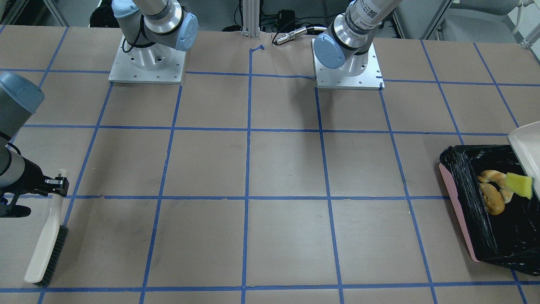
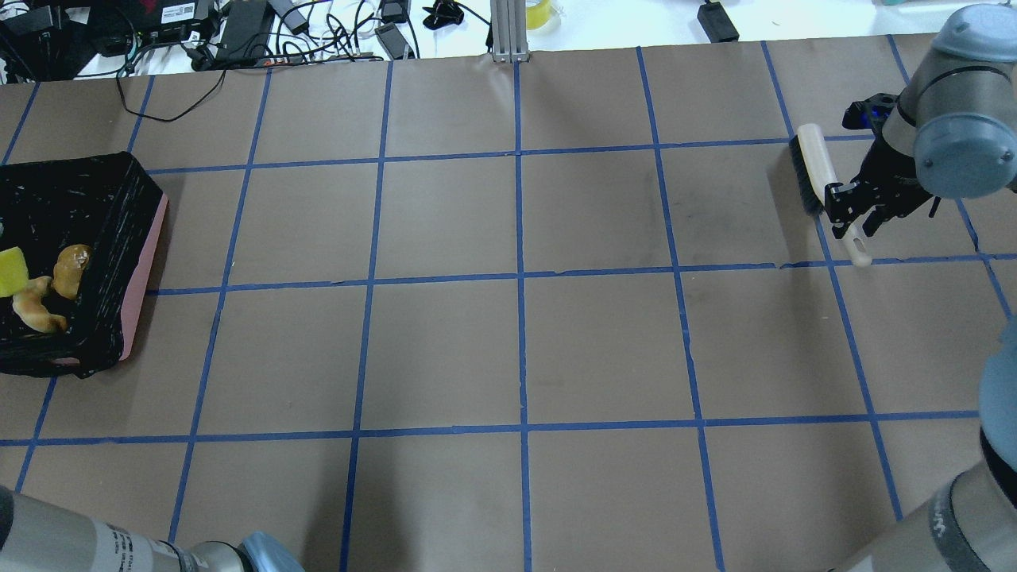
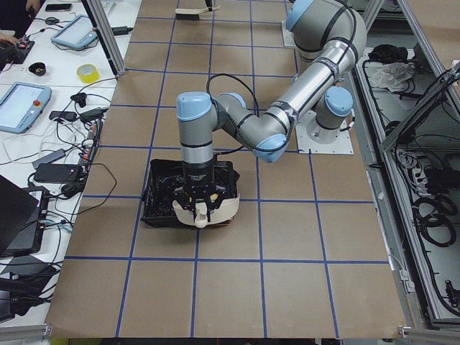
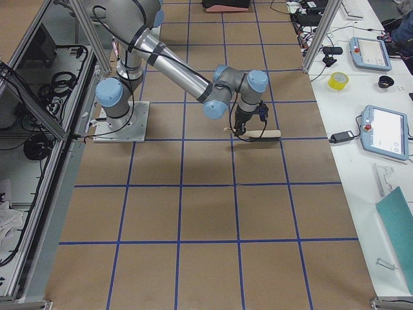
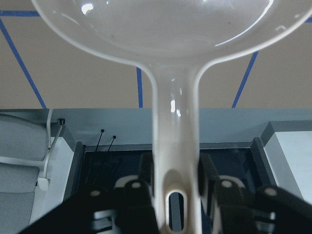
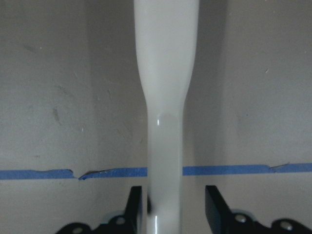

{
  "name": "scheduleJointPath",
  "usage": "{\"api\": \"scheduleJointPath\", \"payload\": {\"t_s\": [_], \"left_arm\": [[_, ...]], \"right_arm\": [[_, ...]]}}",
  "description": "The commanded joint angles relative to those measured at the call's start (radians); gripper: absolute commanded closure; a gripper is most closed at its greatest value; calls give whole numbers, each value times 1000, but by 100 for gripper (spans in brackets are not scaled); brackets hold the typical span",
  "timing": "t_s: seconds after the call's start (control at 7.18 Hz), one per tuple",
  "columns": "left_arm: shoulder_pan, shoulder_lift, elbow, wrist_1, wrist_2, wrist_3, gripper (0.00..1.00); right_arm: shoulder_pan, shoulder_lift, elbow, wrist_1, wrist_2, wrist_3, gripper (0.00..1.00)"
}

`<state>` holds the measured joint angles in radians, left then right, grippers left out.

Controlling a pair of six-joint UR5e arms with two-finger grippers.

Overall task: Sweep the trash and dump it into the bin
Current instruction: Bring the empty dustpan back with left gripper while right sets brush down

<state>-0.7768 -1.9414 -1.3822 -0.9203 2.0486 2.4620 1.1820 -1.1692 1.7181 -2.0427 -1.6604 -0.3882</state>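
A glossy orange-yellow lump point(image 1: 493, 203), pale cream crescent piece point(image 1: 492, 175) and yellow sponge block point(image 1: 519, 185) lie together inside the pink rectangular bin lined with black plastic point(image 1: 464, 185), at the brown worktop's point(image 1: 287, 169) left end. The left arm's fingers point(image 5: 145, 170) grip the handle of the beige plastic dustpan point(image 5: 175, 122) over it. The right arm's fingers point(image 6: 214, 200) are open around a cream-handled, black-bristled brush point(image 6: 165, 97).

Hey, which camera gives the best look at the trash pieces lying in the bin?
The exterior front-facing view: the orange lump, cream crescent and yellow sponge all show whole inside the bin. Overhead cuts the sponge at the frame edge. In exterior left the dustpan hides them; exterior right and both wrist views show none.
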Motion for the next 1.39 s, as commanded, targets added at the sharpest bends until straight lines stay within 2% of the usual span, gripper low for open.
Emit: {"api": "scheduleJointPath", "payload": {"t_s": [0.0,0.28,0.42,0.56,0.7,0.97,1.11,1.25], "left_arm": [[-74,10,-9,20,82,-8,100],[-85,25,-3,24,38,-17,100],[-90,50,-3,9,-111,-21,100],[-91,64,-3,-71,-268,-27,100],[-126,77,0,-162,-388,-94,100],[-333,69,0,-187,-400,-261,100],[-392,53,-4,-196,-472,-329,100],[-395,36,-18,-242,-624,-410,100]], "right_arm": [[1,2,0,-27,2,2,14],[4,-12,-12,-56,4,3,5],[7,-21,-31,-80,30,6,1],[16,-56,-69,-65,37,6,0],[28,-97,-99,-9,37,6,0],[65,-202,-165,141,39,9,0],[100,-243,-202,204,36,15,0],[129,-263,-242,287,36,41,0]]}}
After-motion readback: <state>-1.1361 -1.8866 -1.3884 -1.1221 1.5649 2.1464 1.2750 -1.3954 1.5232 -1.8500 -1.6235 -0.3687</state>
